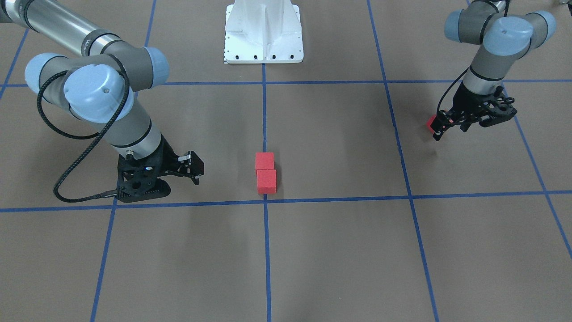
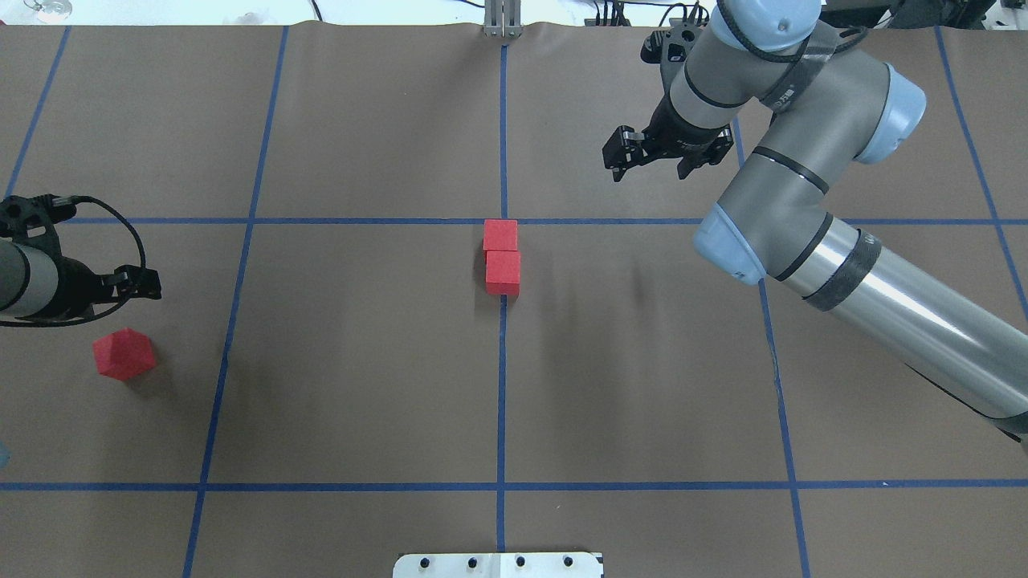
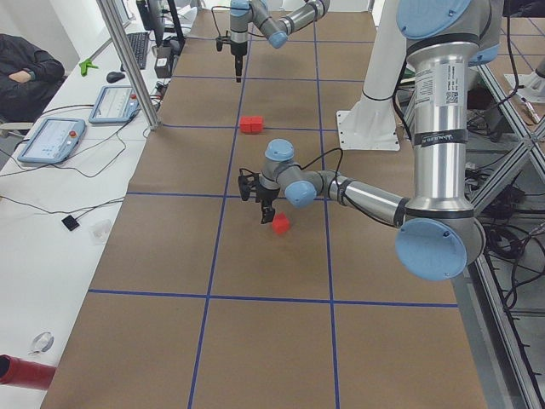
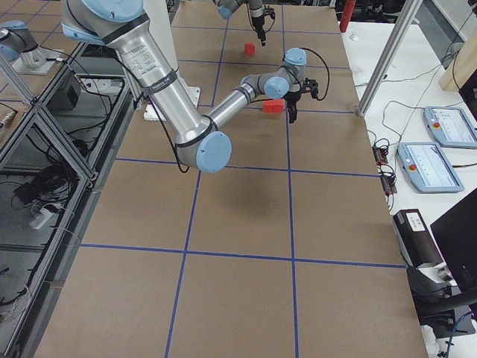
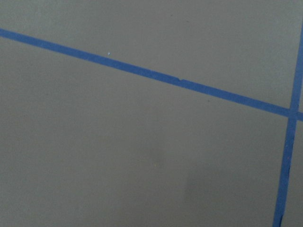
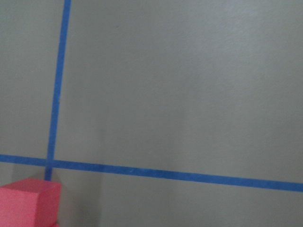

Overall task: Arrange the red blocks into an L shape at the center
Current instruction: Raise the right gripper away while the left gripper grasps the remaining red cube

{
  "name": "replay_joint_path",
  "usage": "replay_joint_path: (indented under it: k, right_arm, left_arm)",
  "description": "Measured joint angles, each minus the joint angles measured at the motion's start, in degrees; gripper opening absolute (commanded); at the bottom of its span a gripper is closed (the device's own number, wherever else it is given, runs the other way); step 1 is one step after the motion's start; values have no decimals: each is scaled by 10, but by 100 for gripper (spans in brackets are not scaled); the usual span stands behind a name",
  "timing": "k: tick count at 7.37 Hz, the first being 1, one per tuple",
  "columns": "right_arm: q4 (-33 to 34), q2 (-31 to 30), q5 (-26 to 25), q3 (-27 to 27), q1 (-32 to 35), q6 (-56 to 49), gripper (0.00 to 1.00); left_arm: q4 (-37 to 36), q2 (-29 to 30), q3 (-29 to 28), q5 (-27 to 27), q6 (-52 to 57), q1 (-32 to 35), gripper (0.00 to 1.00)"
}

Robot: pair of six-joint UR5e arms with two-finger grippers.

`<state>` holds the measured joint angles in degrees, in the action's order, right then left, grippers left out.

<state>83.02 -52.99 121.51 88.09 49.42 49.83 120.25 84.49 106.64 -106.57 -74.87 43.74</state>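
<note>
Two red blocks (image 1: pixel 264 161) (image 1: pixel 267 181) lie touching in a short row on the blue tape line, just on the robot's side of the center crossing (image 1: pixel 266 200). They also show in the overhead view (image 2: pixel 500 235) (image 2: pixel 503 273). The third red block (image 2: pixel 123 353) lies far to the robot's left, turned at an angle. My left gripper (image 1: pixel 450 130) hovers right beside it, looks open and holds nothing. My right gripper (image 2: pixel 650 164) is open and empty, on the far right side of the pair. The right wrist view shows one block's corner (image 6: pixel 28 203).
The white robot base plate (image 1: pixel 263 49) sits at the table's near edge. Blue tape lines (image 2: pixel 241 221) grid the brown surface. Operator tablets (image 3: pixel 51 141) lie on a side bench beyond the far edge.
</note>
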Motion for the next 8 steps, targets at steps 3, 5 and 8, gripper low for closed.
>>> replay_joint_path:
  k: [3,5,8]
  right_arm:
    - [-2,-7,16,1,11,-12,99]
    - [-2,-11,16,1,11,-12,99]
    - [-3,-15,16,1,11,-12,99]
  left_arm:
    - [5,-39,19,11,6,-13,100]
    - [6,-40,17,12,3,-23,100]
    - [7,-38,8,11,1,-42,100]
